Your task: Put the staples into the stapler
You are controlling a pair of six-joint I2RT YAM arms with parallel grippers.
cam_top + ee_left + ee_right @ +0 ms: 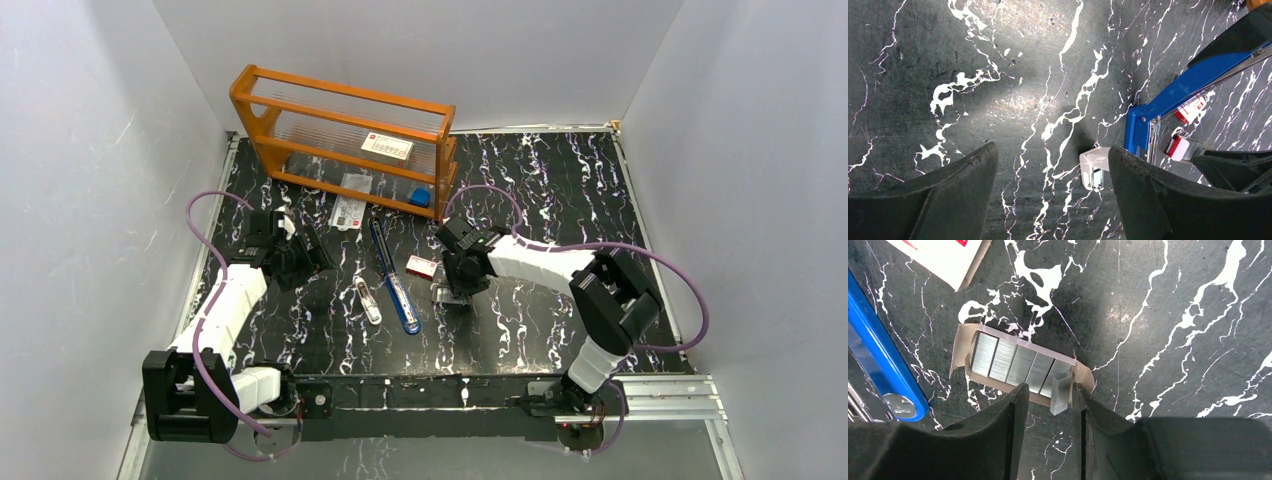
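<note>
- left gripper (1052, 149): fingers spread wide apart with nothing between them, just hanging over a bare patch of the black marble-look table (540, 200), on the left side
- right gripper (1048, 387): pointing down right at the staples (1013, 362), fingers only a narrow gap apart
- the staples sit side by side in their little pale tray (960, 347), flat on the table just right of the stapler's near end
- one strip (1060, 392) is tipped up at the tray's end, standing between the right fingers and up against one of them. Honestly can't tell if it's actually pinched or just leaning
- blue stapler (392, 272): lying swung open, mid-table, between the two grippers
- small silver piece (368, 300) lies just left of the stapler, apart from it
- red-and-white box (421, 265): just beyond the tray, beside the stapler
- a couple of clear packets (350, 205) further back
- orange rack (256, 118) at the far edge, holding a white label card (387, 147), with a small blue object (420, 197) at its right foot
</note>
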